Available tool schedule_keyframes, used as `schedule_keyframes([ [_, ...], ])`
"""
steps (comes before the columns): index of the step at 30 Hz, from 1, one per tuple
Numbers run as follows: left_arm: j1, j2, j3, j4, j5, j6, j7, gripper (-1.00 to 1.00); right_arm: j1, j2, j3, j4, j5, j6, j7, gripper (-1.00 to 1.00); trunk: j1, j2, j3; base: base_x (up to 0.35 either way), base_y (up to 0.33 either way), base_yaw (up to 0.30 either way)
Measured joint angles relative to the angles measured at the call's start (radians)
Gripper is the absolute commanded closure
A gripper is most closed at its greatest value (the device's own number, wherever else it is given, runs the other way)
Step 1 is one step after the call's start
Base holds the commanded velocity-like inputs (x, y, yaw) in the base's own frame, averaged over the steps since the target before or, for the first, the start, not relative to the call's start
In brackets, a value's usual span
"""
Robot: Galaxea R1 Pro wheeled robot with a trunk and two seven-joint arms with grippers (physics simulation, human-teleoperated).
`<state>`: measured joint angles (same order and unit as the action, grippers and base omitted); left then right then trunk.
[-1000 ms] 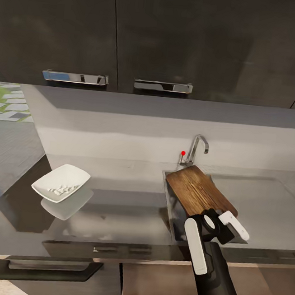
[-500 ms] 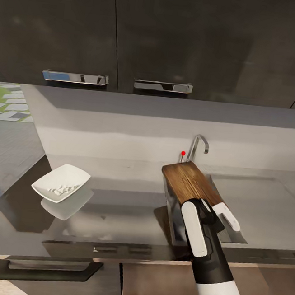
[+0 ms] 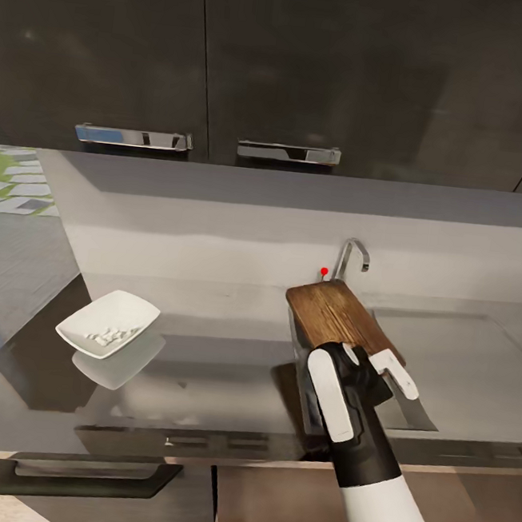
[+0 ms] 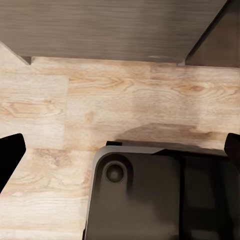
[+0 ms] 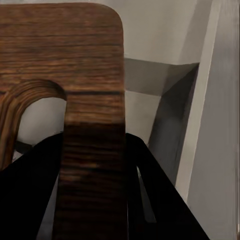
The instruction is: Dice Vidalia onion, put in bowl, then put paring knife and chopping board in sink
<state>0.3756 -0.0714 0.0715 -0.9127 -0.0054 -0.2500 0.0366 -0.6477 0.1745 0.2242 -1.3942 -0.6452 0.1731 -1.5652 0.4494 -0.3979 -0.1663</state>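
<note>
Over sink (image 3: 412, 349), right hand (image 3: 367, 364) clamping chopping board (image 3: 332, 313).

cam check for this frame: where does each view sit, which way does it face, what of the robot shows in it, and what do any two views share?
Head view: on the head, looking forward and down at the countertop, sink, bowl; right arm and right hand gripping the chopping board.
Left wrist view: on the left arm, facing the wooden floor; dark robot body, left hand's fingertips at the edges, apart.
Right wrist view: on the right arm, facing the board's handle slot and sink wall; dark fingers.
Shared: head and right wrist both show board and sink.
</note>
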Motion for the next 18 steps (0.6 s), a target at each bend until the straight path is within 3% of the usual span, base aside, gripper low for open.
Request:
schedule_keyframes([
  [5, 0.0, 0.0, 0.001, -0.002, 0.0, 0.0, 0.0, -1.0, 0.0, 0.0, -0.003, 0.078, 0.046, -0.003, 0.0, 1.0, 0.0, 0.0, 0.0, 0.0, 0.0, 0.0],
  [18, 0.0, 0.0, 0.001, -0.001, 0.0, 0.0, 0.0, -1.0, 0.0, 0.0, -0.004, 0.125, 0.045, -0.029, 0.0, 1.0, 0.0, 0.0, 0.0, 0.0, 0.0, 0.0],
])
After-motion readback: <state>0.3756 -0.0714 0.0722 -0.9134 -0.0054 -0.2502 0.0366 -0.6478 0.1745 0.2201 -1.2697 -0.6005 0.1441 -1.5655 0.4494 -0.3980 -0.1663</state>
